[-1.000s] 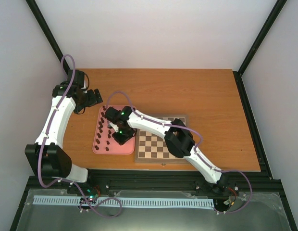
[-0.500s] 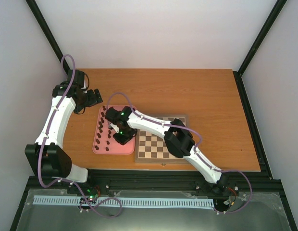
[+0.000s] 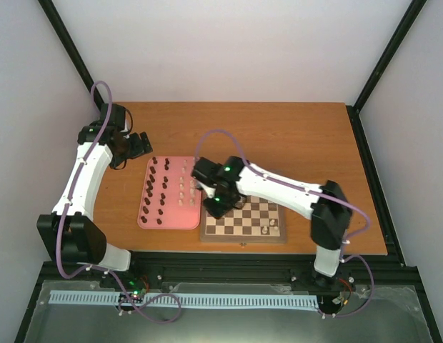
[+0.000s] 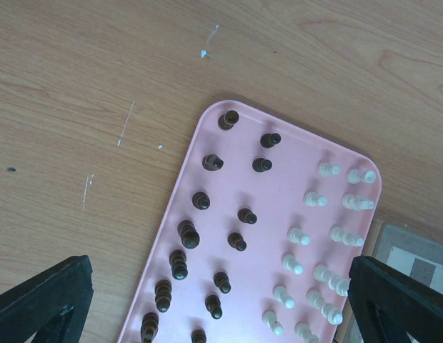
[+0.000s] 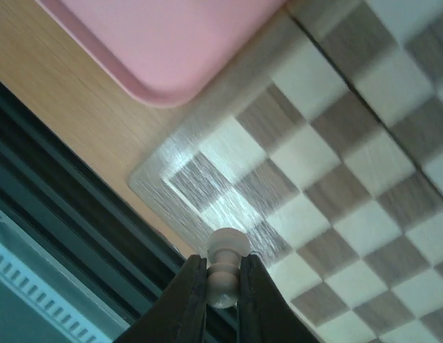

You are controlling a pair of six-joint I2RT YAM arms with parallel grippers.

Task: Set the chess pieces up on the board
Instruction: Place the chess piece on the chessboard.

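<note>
held piece (image 5: 225, 266): cream peg, pinched at its waist, with the round head poking out past the fingertips.
right hand (image 3: 216, 205): almost fully closed, clamped on the held piece and on nothing else.
board (image 5: 336, 179): directly under the hand. The piece hangs over squares by the corner nearest the tray; it is well clear of the wood.
placed pieces (image 3: 266, 227): pale, in the board's near right corner, well off to the hand's right, near the right arm (image 3: 286, 191).
tray (image 4: 279, 207): pink, just to the hand's left, its corner close beside the board rim.
other chess pieces: dark ones (image 4: 200, 200) and cream ones (image 4: 296, 236) stand in rows on the tray.
left hand (image 3: 139, 145): fingers spread wide and empty, over the counter (image 3: 314, 136) past the tray's far corner, well apart from the right hand.
risk, slip: the grip looks thin on a small rounded peg, so it may twist or drop out if the hand jerks.
risk, bad square: the piece sits close to the rim and corner; released off-centre, it likely lands on a line or on the rim.
risk, topple: if let go tilted or above the surface, the peg probably falls and rolls.
risk, knock: fingers opening or pulling away low could clip the fresh piece. An arm sweep could hit the placed pieces or nudge the tray.
</note>
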